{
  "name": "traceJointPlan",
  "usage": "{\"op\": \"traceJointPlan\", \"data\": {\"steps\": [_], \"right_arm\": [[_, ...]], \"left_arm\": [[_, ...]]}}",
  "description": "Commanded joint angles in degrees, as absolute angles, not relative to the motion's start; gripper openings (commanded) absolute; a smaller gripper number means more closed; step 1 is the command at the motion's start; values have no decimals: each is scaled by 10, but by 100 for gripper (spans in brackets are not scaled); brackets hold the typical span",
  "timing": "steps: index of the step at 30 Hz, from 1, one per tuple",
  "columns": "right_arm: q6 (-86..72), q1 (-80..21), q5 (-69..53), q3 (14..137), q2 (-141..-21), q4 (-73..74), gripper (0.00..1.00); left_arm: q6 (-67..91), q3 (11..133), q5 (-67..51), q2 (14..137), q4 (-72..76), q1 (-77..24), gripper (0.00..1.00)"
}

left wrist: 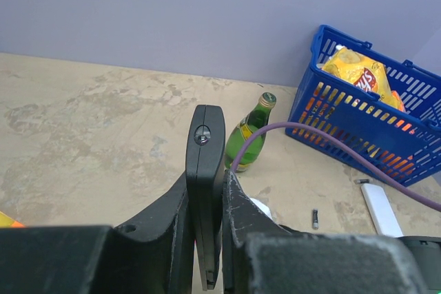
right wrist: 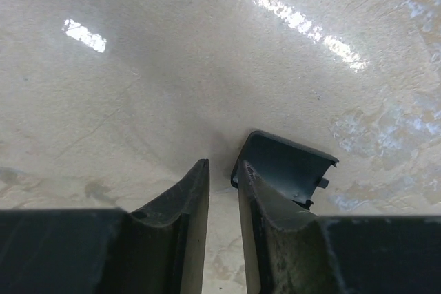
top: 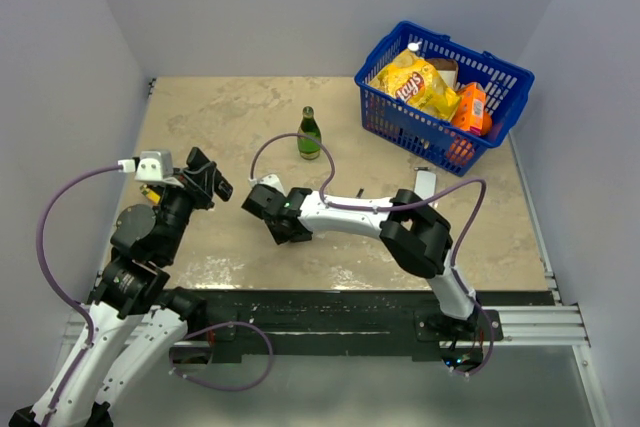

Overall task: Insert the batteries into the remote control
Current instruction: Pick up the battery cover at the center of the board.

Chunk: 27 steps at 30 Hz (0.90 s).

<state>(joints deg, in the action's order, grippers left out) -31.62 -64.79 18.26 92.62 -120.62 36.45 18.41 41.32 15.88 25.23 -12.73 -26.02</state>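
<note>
remote control (left wrist: 205, 160), left wrist view: it stands upright and edge-on between the fingers of the left gripper (left wrist: 207, 191), with its top end clear above the fingertips. the jaws are clamped on its two flat faces. from this angle it cannot be told whether the battery bay is exposed. one battery (left wrist: 315, 219) lies on the table (left wrist: 89, 122), ahead and to the right of this gripper and well apart from it, nearer than the green bottle (left wrist: 248, 139). a second battery lies farther off to the right, by the white box.

right wrist view: the right gripper (right wrist: 222, 170) hangs low over the table. its jaws are narrow with a slim gap, and nothing is between them. the black cover piece (right wrist: 286, 163) lies flat just outside the right-hand finger. whether they touch cannot be told.

top view: the right gripper sits near the left one, on its right side and lower.

assessment: the cover looks set aside, so fetching a battery is likely the step in hand. recommended: lift the right gripper straight up so the cover is not dragged, then widen the jaws before descending. take the battery across its middle. the left clamp should stay firm, with the bay turned toward the approaching hand.
</note>
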Motion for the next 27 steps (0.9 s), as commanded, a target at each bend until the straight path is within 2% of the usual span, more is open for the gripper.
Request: {"op": "traceJointPlan", "data": {"steps": [1,15,27], "right_arm": [[-341,-644,186,949,-1217,373,25],[-334,-644,217,950,-1214,388,23],[-257,-623,228,962,-1190,410,28]], "left_arm": [[174,407,165,245,-111,-264,0],[176,407,163,244,-112,-265,0],[177,407,163,245,-111,-265,0]]}}
